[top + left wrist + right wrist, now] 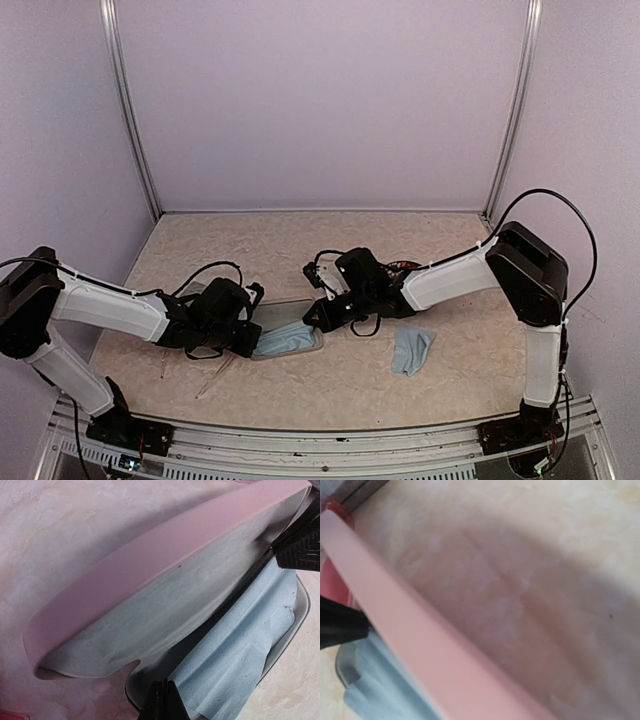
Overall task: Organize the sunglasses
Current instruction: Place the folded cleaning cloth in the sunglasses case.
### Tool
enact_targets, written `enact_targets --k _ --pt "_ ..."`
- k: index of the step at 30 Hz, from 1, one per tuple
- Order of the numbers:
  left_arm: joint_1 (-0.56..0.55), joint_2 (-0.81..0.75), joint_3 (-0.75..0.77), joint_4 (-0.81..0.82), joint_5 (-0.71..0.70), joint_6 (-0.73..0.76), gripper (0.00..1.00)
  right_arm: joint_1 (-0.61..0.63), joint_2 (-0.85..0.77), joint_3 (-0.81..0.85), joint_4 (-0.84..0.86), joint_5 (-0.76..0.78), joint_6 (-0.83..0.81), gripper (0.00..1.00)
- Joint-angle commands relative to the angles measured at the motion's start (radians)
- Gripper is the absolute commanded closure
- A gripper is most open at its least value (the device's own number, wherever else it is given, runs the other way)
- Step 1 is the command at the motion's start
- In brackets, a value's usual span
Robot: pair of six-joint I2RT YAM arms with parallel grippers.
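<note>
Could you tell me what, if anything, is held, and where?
The right gripper seems to pinch the end of the light-blue cloth in the pink case; the left gripper cannot be judged.

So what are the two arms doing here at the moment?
Both arms work on an open pink case in the middle of the table. The left gripper and the right gripper are at its opposite ends, and a light-blue cloth lies inside. A second cloth lies to its right. A pale pair of sunglasses seems to lie near the left arm, outside the case.
</note>
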Motion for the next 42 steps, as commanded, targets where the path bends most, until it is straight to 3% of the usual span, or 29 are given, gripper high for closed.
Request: enact_targets --k 1,4,17,28,42 --pt "0.009 0.023 0.024 -0.016 -0.008 0.004 1.00 0.005 0.016 0.026 -0.040 0.041 -0.025 1.00" --pt "0.009 0.024 0.030 -0.019 -0.014 -0.002 1.00 0.004 0.010 0.027 -0.043 0.043 -0.030 1.00" --pt "0.006 -0.063 0.034 -0.026 -0.038 -0.038 0.91 0.016 -0.049 0.016 -0.045 0.054 -0.031 0.74" --pt "-0.028 -0.125 0.009 0.031 -0.007 -0.049 0.85 0.032 -0.108 -0.030 -0.033 0.096 -0.018 0.67" --pt "-0.099 0.036 0.034 0.083 0.029 -0.052 0.84 0.066 -0.089 -0.032 -0.052 0.134 -0.018 0.61"
